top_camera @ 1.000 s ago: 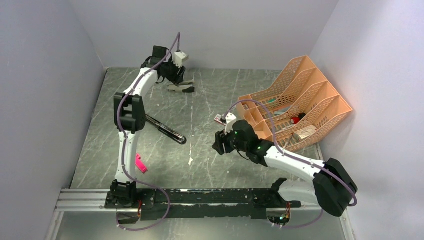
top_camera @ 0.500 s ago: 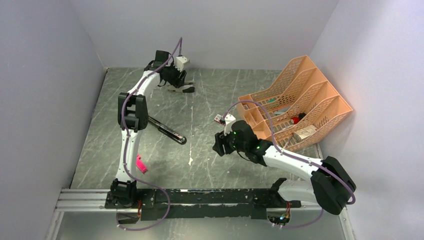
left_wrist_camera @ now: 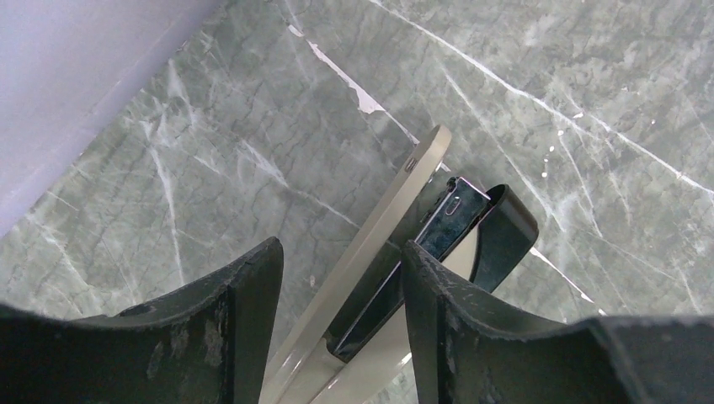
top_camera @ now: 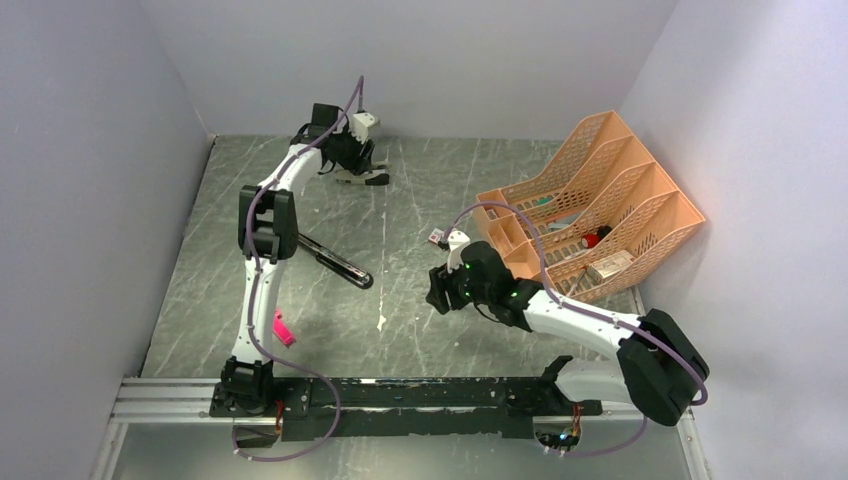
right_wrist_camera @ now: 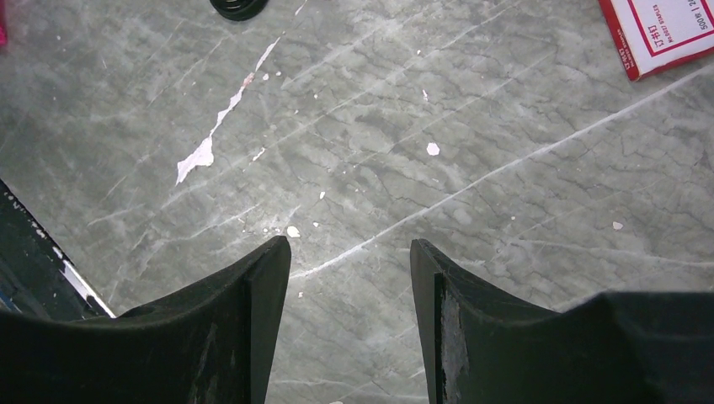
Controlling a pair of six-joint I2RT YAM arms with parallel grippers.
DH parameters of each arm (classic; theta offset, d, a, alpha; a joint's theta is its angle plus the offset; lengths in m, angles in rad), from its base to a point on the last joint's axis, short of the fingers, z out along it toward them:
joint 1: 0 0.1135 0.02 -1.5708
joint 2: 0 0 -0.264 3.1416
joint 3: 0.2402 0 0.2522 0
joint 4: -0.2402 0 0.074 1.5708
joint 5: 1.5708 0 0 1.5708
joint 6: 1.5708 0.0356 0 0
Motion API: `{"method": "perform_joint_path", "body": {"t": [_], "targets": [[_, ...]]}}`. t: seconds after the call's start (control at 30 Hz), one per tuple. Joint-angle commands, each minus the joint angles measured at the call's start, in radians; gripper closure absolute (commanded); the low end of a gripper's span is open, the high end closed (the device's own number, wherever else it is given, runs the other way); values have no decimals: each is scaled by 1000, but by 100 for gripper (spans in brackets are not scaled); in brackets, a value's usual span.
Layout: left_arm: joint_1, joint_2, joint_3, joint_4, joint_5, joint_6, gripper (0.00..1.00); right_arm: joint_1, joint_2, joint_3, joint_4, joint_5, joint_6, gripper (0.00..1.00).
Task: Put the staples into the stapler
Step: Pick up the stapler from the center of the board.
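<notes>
1. The left end effector (left_wrist_camera: 341, 246) has dropped onto the glossy black, cream-based stapler (left_wrist_camera: 438, 227) at the far side of the grey marble bench (left_wrist_camera: 589, 76), fingers spread astride it
2. The right end effector (right_wrist_camera: 349, 244) stays spread, unmoved, near the red-and-white staples box (right_wrist_camera: 665, 29)

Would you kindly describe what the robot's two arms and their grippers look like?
Both the left arm and the right arm have white tubular links between bulky black joint housings, and each carries a looping mauve-grey cable. Small green lights glow on the right arm's wrist. The left gripper and right gripper each have two broad, curved black fingers with scuffed, whitish edges.
</notes>
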Motion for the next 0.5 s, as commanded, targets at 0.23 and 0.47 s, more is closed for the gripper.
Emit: {"method": "perform_joint_path", "body": {"t": [0.23, 0.47], "targets": [[-4, 10, -36, 45, 38, -13, 57, 1, 5, 10, -18, -6, -9, 41], [-17, -26, -85, 46, 37, -12, 83, 1, -4, 9, -18, -9, -8, 41]]}}
